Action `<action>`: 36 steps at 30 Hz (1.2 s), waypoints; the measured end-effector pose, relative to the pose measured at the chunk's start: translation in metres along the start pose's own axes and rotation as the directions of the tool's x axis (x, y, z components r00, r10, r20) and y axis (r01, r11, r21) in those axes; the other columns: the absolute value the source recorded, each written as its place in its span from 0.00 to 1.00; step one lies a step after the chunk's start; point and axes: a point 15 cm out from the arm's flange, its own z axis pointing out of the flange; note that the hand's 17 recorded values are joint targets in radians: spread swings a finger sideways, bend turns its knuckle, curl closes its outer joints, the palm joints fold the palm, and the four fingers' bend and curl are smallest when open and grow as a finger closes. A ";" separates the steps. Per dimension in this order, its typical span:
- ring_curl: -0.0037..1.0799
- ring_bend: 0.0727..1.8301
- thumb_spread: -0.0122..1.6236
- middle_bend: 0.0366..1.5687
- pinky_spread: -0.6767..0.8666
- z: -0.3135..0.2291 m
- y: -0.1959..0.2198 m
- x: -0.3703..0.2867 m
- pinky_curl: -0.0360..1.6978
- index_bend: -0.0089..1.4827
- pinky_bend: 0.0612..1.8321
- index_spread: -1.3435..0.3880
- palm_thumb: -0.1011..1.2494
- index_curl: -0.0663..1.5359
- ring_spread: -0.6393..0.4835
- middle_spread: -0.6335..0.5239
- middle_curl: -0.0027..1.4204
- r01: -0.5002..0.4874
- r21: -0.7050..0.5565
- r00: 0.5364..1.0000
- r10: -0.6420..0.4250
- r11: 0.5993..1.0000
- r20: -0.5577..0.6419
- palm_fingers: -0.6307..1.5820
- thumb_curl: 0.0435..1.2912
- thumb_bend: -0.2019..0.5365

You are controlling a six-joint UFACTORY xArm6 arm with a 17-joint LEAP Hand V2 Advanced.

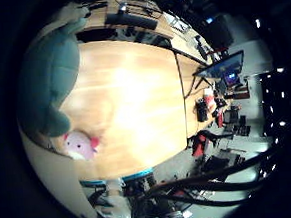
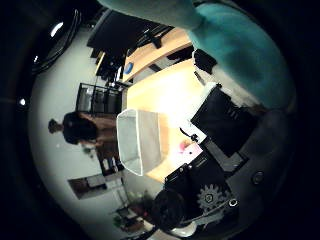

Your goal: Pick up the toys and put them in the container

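My teal-covered right hand [image 1: 48, 76] hangs high above the wooden table [image 1: 134, 90]. In the right thumb side palm view it [image 2: 240, 50] fills the space beside black and white hardware. A small pink toy [image 1: 81, 145] lies on the table near its edge. The right thumb side palm view shows this pink toy [image 2: 185, 148] a short way from a white open container [image 2: 130, 150], which stands on the table and looks empty.
The table ends close to the pink toy, with chair bases and floor beyond. Desks, a monitor [image 1: 228, 68] and a dark shelf unit [image 2: 100, 100] stand around the room. A person [image 2: 75, 128] is behind the container, away from the table's things.
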 end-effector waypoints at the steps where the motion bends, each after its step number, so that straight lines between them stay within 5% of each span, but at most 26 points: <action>1: 0.43 0.63 0.55 0.42 0.04 -0.001 0.000 -0.017 0.22 0.17 0.61 0.47 0.98 0.40 0.26 0.18 0.48 0.023 0.002 1.000 -0.023 1.000 0.005 0.81 0.34 0.26; 9: 0.44 0.63 0.57 0.41 0.03 0.002 0.019 -0.145 0.22 0.15 0.60 0.46 0.98 0.43 0.26 0.19 0.49 0.201 -0.009 0.979 -0.200 0.980 0.046 0.81 0.36 0.26; 19: 0.44 0.62 0.57 0.40 0.03 0.018 0.077 -0.282 0.23 0.13 0.60 0.45 0.98 0.45 0.26 0.19 0.50 0.439 -0.041 0.896 -0.433 0.898 0.095 0.81 0.37 0.26; 26: 0.44 0.62 0.58 0.40 0.03 0.030 0.099 -0.320 0.23 0.13 0.59 0.46 0.98 0.47 0.26 0.18 0.50 0.517 -0.066 0.854 -0.508 0.854 0.110 0.80 0.38 0.26; 36: 0.44 0.62 0.60 0.38 0.03 0.045 0.098 -0.334 0.23 0.12 0.59 0.46 0.92 0.48 0.26 0.19 0.51 0.535 -0.069 0.843 -0.526 0.842 0.114 0.79 0.37 0.23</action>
